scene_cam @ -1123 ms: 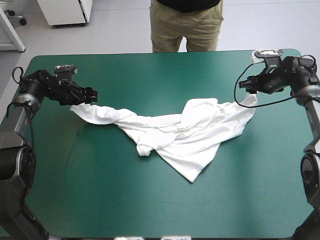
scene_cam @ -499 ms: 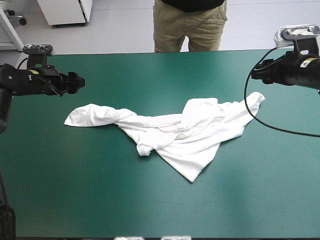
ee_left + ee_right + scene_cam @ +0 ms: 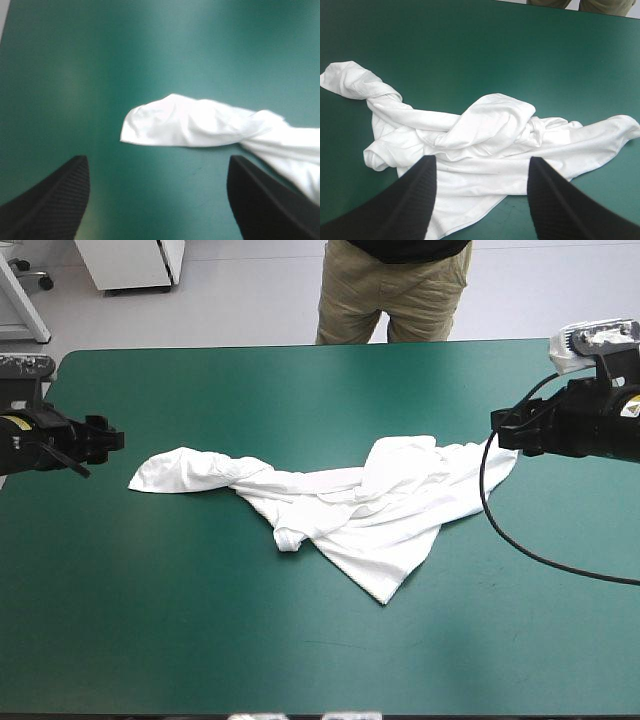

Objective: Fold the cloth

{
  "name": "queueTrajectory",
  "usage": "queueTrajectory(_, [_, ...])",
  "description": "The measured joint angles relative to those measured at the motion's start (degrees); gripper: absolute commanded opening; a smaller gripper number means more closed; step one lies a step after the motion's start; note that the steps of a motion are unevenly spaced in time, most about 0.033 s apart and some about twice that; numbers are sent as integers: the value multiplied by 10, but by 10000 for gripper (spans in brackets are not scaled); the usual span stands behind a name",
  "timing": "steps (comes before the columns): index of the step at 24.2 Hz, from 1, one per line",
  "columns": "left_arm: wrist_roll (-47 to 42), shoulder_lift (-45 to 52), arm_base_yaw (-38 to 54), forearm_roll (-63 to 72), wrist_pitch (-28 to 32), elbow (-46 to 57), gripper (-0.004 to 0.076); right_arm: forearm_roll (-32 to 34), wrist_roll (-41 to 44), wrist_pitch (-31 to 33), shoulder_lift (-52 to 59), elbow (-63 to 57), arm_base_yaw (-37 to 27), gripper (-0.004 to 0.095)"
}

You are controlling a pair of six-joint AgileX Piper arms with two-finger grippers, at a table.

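White T-shirt (image 3: pixel 350 502) lies crumpled mid teal-green worktop (image 3: pixel 200 630). L gripper (image 3: pixel 108 433) by left edge, R gripper (image 3: pixel 503 430) near right edge: both w/ fingers wide apart, holding nothing.

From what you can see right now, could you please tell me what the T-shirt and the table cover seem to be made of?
The T-shirt looks like thin, soft white fabric, probably a cotton knit: it is matte and lies in limp twists and creases. The teal-green cover looks like a smooth, seamless sheet, perhaps vinyl or rubber: it has a slight sheen and faint scuffs, but the exact material is unclear.
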State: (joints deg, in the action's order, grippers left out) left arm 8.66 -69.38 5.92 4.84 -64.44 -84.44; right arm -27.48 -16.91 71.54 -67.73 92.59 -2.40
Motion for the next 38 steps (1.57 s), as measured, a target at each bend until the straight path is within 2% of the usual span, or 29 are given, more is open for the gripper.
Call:
queueTrajectory(5, [-35, -23, 0, -48, 39, 96, 549, -12, -2, 0, 10, -37, 0, 509])
queueTrajectory(8, [-46, -95, 0, -45, 98, 129, 549, -20, -5, 0, 10, -67, 0, 509])
queueTrajectory(12, [-55, -206, 5, -33, 152, 109, 549, -34, -14, -1, 10, -84, 0, 509])
queueTrajectory(17, [-40, -341, 27, 29, 176, 55, 548, -37, -18, -5, 10, -87, 0, 509])
queueTrajectory(25, [-23, -416, 28, 46, 180, 7, 533, -38, -19, -10, 10, -87, 0, 509])
queueTrajectory(27, [-11, -422, 28, 48, 171, 2, 469, -38, -19, -10, 10, -87, 0, 509])
queueTrajectory(29, [11, -425, 28, 49, 159, -2, 297, -38, -19, -10, 10, -87, 0, 509])
queueTrajectory(31, [31, -427, 28, 50, 156, -4, 71, -38, -20, -10, 10, -87, 0, 509])
queueTrajectory(32, [40, -427, 27, 52, 154, -4, -7, -38, -21, -11, 10, -87, 0, 509])
queueTrajectory(35, [58, -427, 20, 62, 148, -4, -10, -38, -26, -12, 10, -87, 1, 509])
queueTrajectory(38, [64, -427, 16, 68, 145, -4, -9, -33, -36, -3, 8, -87, 31, 508])
